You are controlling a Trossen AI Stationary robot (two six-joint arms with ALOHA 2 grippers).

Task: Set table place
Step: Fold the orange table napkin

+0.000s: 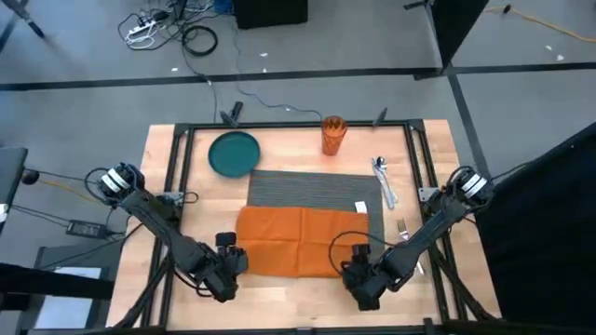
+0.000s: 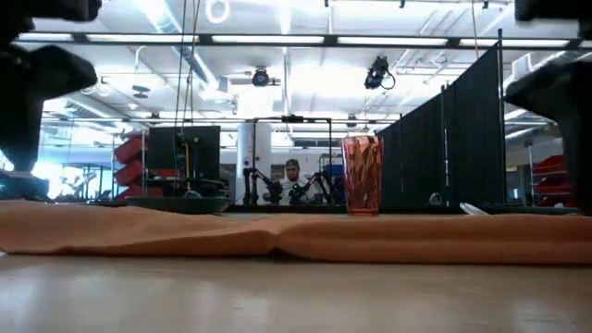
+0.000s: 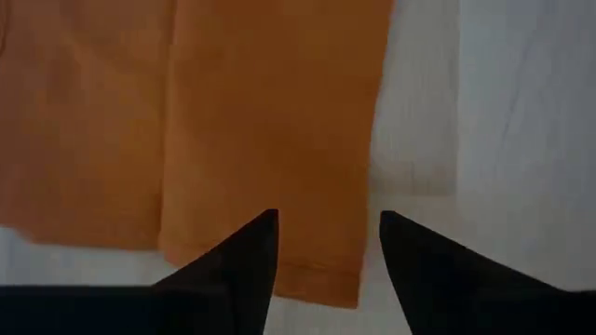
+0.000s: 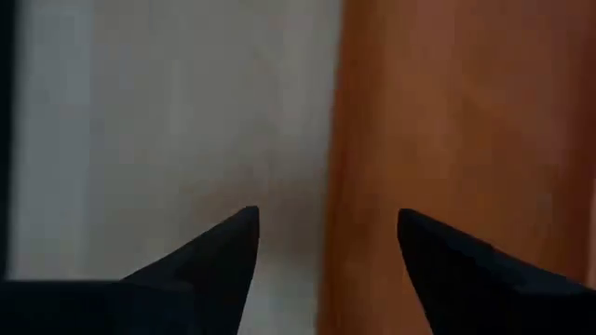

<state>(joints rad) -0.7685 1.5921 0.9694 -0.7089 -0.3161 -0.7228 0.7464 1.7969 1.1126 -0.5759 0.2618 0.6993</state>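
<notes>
Dark grey ribbed rectangular placemat (image 1: pixel 317 189) flat near the middle of the light wood-grain tabletop (image 1: pixel 186 288), its near half covered by an orange cloth napkin (image 1: pixel 300 241). Round teal plate (image 1: pixel 233 154) just beyond its far left corner; orange ribbed tumbler (image 1: pixel 333 134) upright past the far edge. Silver cutlery (image 1: pixel 384 179) lying off its right end. Left gripper (image 3: pixel 324 244) parted over the napkin's near left corner; right gripper (image 4: pixel 326 244) likewise spread, straddling the napkin's near edge.
</notes>
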